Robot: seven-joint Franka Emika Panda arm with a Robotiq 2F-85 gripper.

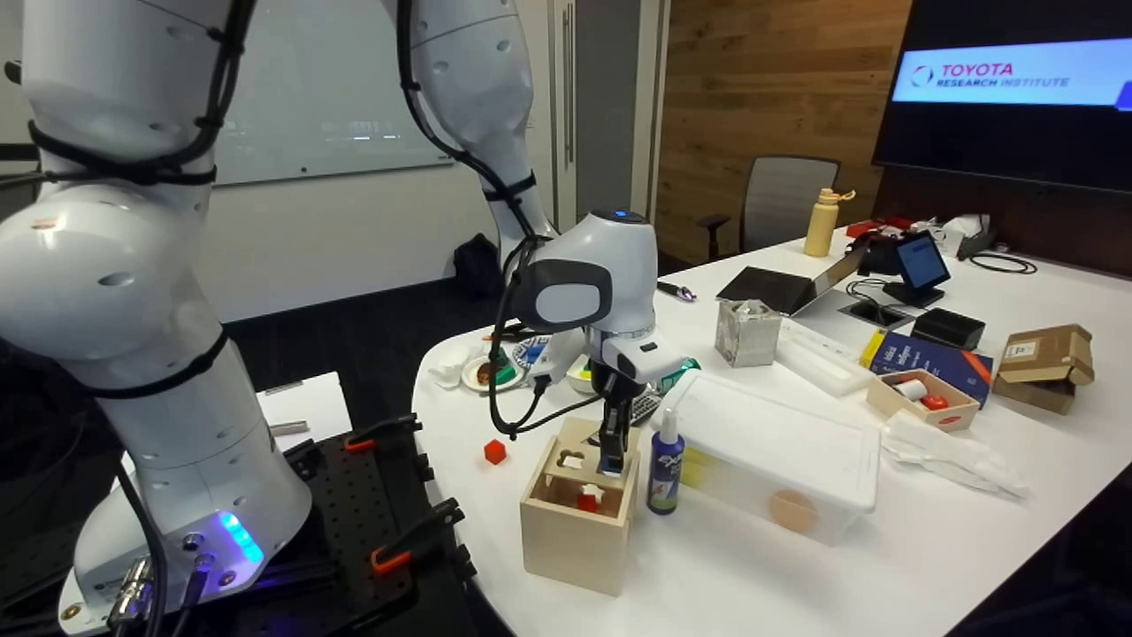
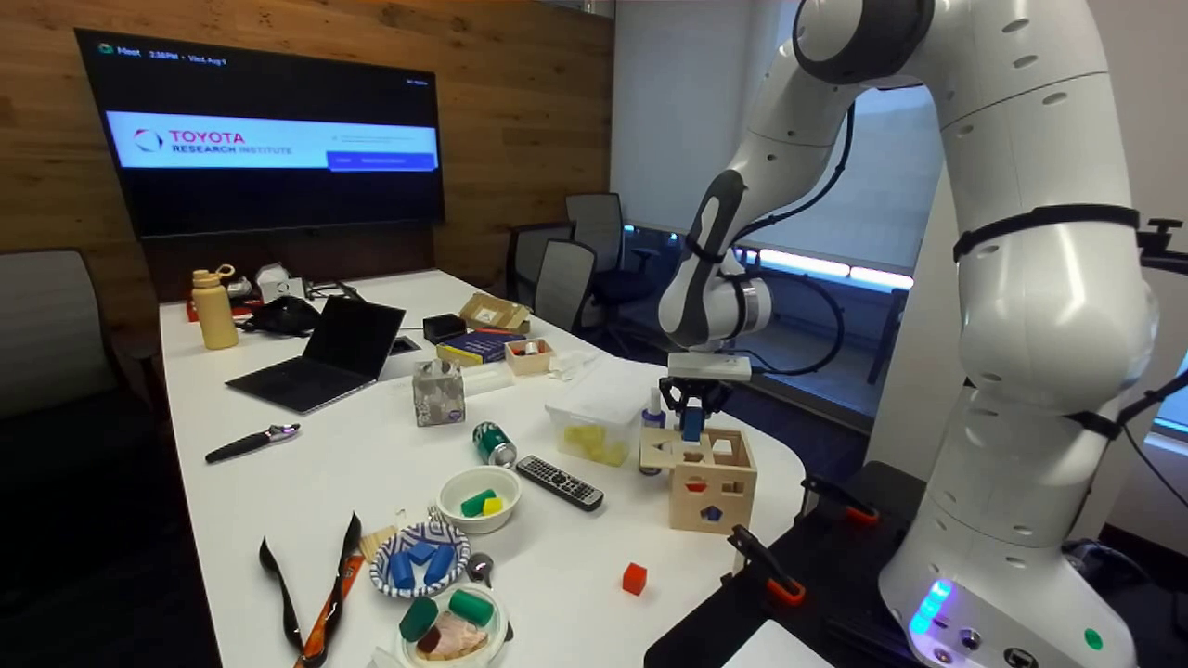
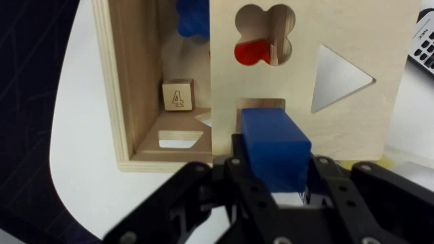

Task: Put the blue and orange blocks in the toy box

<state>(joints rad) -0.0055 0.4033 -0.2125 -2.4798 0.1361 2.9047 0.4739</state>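
- Orange block (image 1: 494, 452), by my reading the task's 2nd piece: in an exterior view it lies on the white table (image 1: 707, 566), apart from the box and near the table's edge. It is not yet placed; a clumsy finger could later nudge it over that edge.
- Toy box (image 1: 570, 544), pale wood, partly uncovered. Inside are a cube marked 4 (image 3: 178, 95), a blue piece (image 3: 195, 18) and a red piece (image 3: 251, 52); if any sits beneath the hole, it could prop up a falling block.
- Lid (image 3: 301, 81), lying partly off, 1 end jutting past the box wall. Downward force could slide or tip it, because the overhang looks unsupported.
- Gripper (image 2: 691, 408), pinching the blue block (image 3: 274, 145) from 2 sides at the square hole (image 3: 261, 103). The block hides most of that hole, so I cannot tell whether it has entered. The main risk is a small twist or offset: an edge catches, and more lowering skews the block in the grip. Released too soon, it could rest on the lid or tumble off.
- Spray bottle (image 1: 665, 478), upright just beside the box; a wide sideways correction could topple it.
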